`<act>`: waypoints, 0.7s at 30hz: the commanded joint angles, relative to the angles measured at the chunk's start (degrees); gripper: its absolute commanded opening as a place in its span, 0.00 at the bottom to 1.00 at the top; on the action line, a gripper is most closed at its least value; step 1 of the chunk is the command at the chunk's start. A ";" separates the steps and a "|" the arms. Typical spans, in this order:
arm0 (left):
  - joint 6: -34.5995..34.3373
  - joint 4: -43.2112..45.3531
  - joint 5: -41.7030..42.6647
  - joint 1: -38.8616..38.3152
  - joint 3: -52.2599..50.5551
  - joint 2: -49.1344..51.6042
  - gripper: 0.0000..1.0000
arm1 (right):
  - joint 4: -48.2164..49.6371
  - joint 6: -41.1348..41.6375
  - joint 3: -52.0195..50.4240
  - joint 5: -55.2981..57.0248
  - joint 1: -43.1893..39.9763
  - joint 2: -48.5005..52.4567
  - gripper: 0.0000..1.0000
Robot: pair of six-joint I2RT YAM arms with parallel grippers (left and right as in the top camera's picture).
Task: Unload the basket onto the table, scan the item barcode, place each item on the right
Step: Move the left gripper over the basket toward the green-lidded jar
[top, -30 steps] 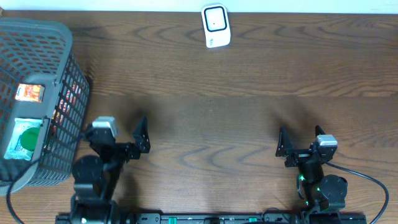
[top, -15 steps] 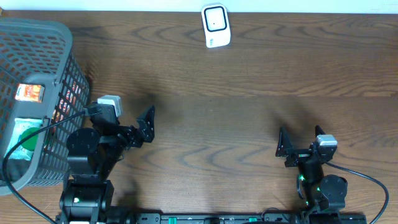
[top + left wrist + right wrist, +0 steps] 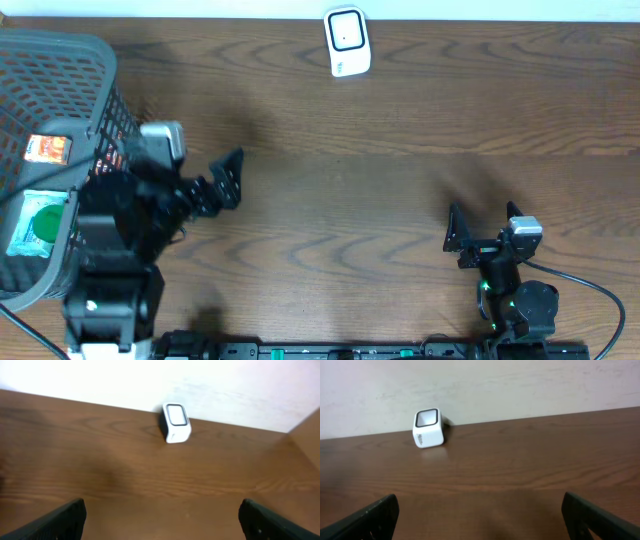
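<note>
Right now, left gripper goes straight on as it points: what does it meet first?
The left gripper has free table ahead; the white scanner at the far edge sits roughly in line, likely first. Depth unclear.

A white scanner (image 3: 175, 422) stands at the far edge of the table (image 3: 150, 477), beyond the wide-open left tool (image 3: 165, 521)

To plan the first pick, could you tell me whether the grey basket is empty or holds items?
Not empty: the overhead view shows the basket holding at least an orange packet and a green-and-white packet.
</note>
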 commanded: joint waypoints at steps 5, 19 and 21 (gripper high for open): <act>2.93 -11.32 -7.04 3.52 20.41 13.51 0.98 | -0.20 -0.90 -0.07 -0.28 0.33 -0.02 0.99; -5.53 -24.55 -9.29 24.35 46.51 29.62 0.98 | -0.20 -0.90 -0.07 -0.26 0.33 -0.02 0.99; -8.70 -27.50 -9.62 30.51 46.47 30.38 0.98 | -0.20 -0.90 -0.07 -0.28 0.33 -0.02 0.99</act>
